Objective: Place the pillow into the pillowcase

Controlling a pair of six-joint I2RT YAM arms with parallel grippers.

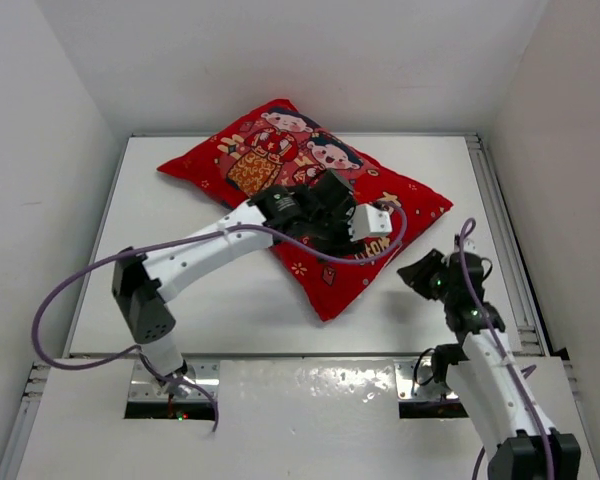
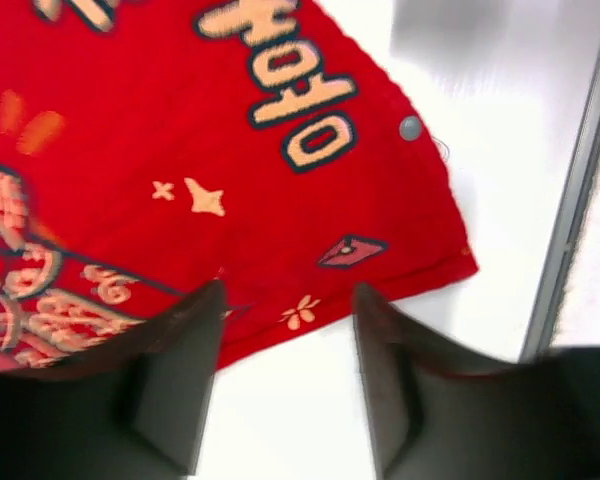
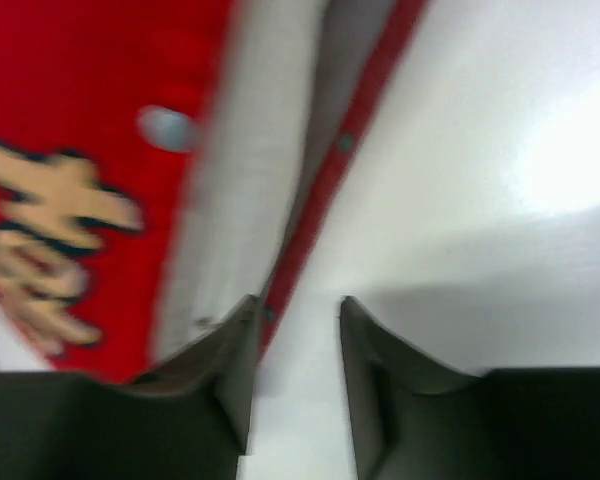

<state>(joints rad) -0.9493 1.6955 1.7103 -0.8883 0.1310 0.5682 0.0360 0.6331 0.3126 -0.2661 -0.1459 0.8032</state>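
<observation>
Pillowcase (image 1: 280,170) plump near far edge of bench (image 1: 180,300); white pillow (image 3: 250,180) peeks at open side toward right edge. Left gripper (image 2: 288,292), right gripper (image 3: 298,305): jaws apart, empty. Risk: snagged hem (image 3: 365,90) drags pillow out.

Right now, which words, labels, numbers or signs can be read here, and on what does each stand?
No text reads clearly.
Gold characters with dark outlines on the red pillowcase: turned and cut off in the left wrist view, blurred in the right wrist view, too small from above.
</observation>
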